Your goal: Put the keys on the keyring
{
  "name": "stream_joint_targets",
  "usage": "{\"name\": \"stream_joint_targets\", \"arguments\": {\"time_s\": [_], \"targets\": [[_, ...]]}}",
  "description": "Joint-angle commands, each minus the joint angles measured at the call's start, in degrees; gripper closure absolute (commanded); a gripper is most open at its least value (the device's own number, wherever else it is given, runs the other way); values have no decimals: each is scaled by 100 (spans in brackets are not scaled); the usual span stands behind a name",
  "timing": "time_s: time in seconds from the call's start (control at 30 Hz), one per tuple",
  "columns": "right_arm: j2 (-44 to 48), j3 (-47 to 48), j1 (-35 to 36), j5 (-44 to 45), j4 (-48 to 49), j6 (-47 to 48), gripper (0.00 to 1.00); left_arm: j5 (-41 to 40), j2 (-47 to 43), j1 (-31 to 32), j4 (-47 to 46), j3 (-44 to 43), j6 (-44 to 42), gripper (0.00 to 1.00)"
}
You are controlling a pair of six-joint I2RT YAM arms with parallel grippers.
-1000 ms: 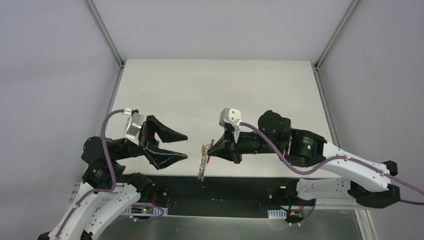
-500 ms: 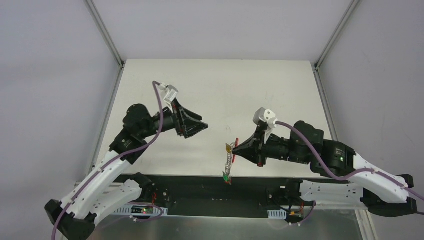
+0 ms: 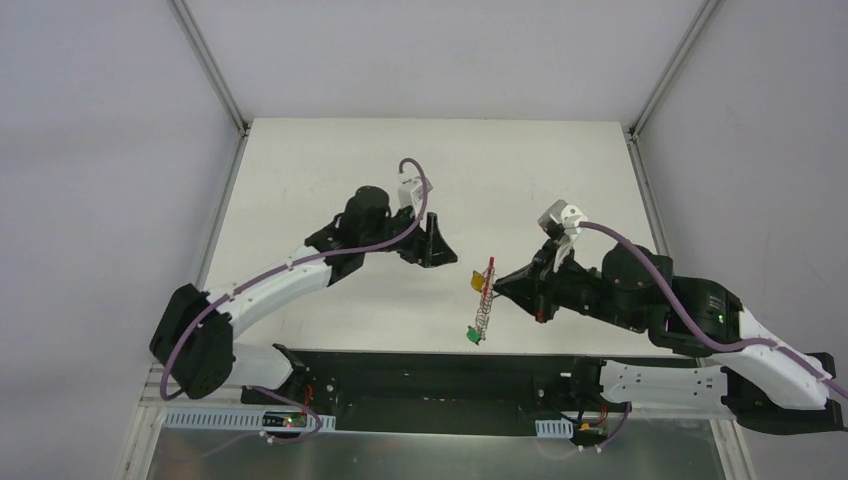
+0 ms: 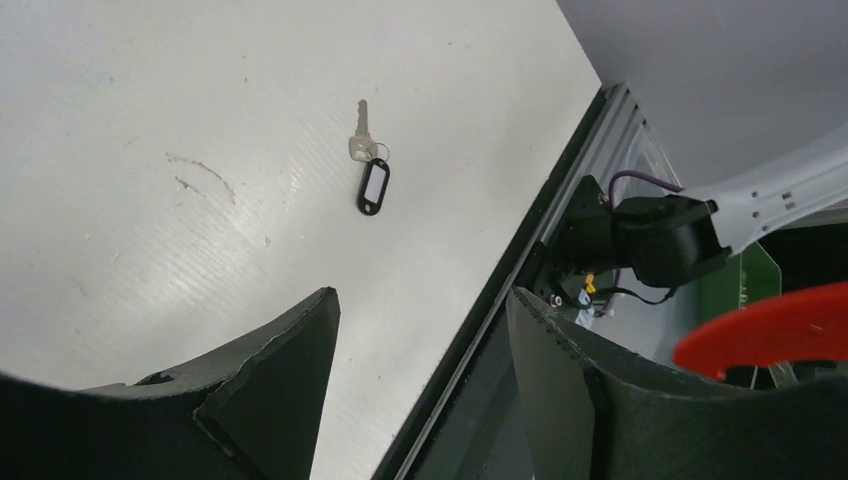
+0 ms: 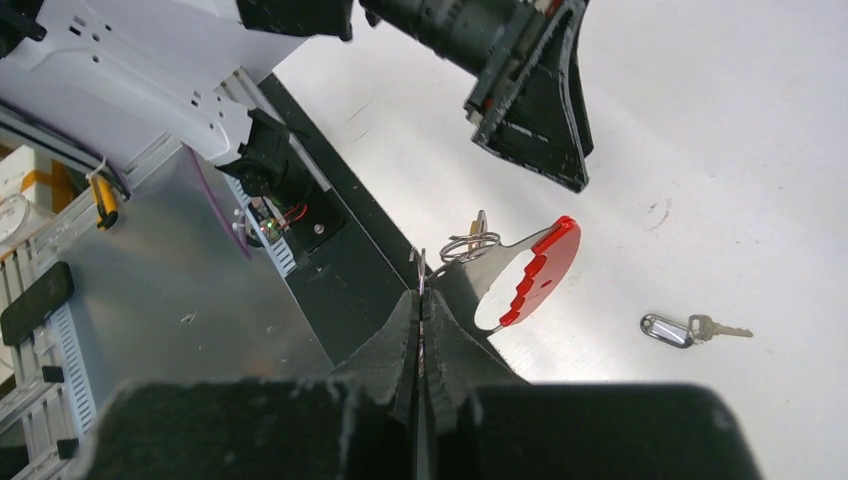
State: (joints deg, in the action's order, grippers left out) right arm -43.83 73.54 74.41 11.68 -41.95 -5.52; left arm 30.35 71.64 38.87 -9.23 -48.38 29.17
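Note:
My right gripper [image 5: 420, 296] is shut on a metal loop of the keyring [image 5: 542, 268], a red arc with a silvery row of loops. In the top view the keyring [image 3: 484, 300] hangs above the table's near middle, carrying a yellow tag [image 3: 477, 281] and a green tag [image 3: 469, 335]. One key with a black tag [image 4: 372, 186] lies flat on the table; the right wrist view also shows this key [image 5: 690, 329], to the right of the arc. My left gripper [image 4: 422, 296] is open and empty, hovering left of the keyring [image 3: 431, 243].
The table's near edge is a black rail [image 3: 400, 362]. Beyond the right edge runs a metal frame channel [image 4: 604, 128], with the right arm's base [image 4: 662, 240] beside it. Grey walls close in the left, right and far sides.
My left arm has swung from the near left out to the table's middle, staying open. My right gripper has carried the keyring to the right.

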Motion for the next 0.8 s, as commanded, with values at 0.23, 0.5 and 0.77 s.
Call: {"name": "stream_joint_targets", "arguments": {"time_s": [0.23,0.5,0.77], "targets": [[109,767,30,948,-632,-255,100,-1037,2332,746,807,-1984,288,36],[402,804,30,1393,-762,-372,100,-1759,3727,1232,1836,-3345,494,32],[543,937,30,1657,-993,-476,100,-2214,4648,1654,2639,-4508,543,31]]}}
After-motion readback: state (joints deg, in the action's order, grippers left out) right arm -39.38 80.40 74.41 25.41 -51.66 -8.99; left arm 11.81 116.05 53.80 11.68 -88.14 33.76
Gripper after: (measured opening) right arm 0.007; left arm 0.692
